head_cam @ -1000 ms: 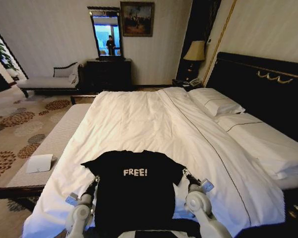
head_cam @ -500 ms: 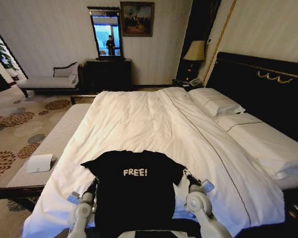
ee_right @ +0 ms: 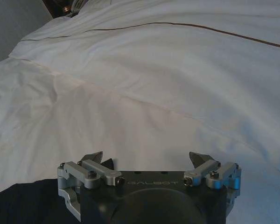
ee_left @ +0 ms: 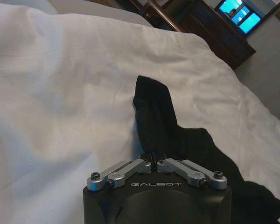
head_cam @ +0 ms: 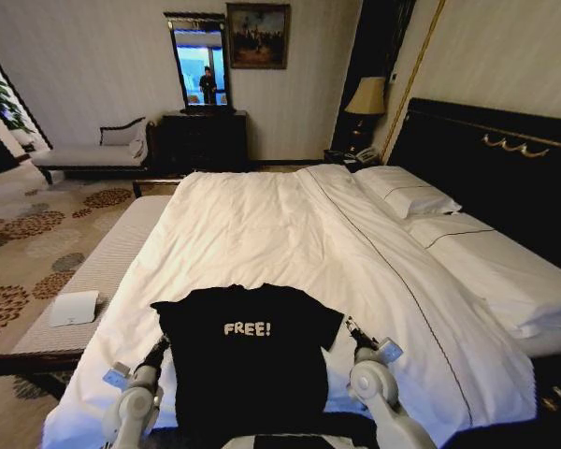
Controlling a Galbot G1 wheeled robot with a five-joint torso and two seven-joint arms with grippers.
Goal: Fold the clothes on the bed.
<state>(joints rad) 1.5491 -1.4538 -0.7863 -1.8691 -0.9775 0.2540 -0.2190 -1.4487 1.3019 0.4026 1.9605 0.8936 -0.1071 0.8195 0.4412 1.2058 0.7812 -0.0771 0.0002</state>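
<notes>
**Shirt held at left edge, right jaws spread**

The T-shirt [head_cam: 248, 360] lies flat on the near end of the bed [head_cam: 262, 234], lettering up, collar toward the far side. Its long axis runs from the robot outward across the bed.

The left gripper [head_cam: 156, 353] sits at the shirt's left edge, below the left sleeve. In the left wrist view the left gripper [ee_left: 152, 158] is clenched on a fold of black fabric, which stands up in a ridge ahead of the jaws.

The right gripper [head_cam: 352, 329] sits just beside the shirt's right edge, under the right sleeve. In the right wrist view the right gripper [ee_right: 149, 161] is released, jaws wide apart, with only white duvet between them; the shirt lies off to its inner side.

Judgement: only the left edge is secured. The right jaws must move inward toward the shirt before they can take a matching hold.
</notes>
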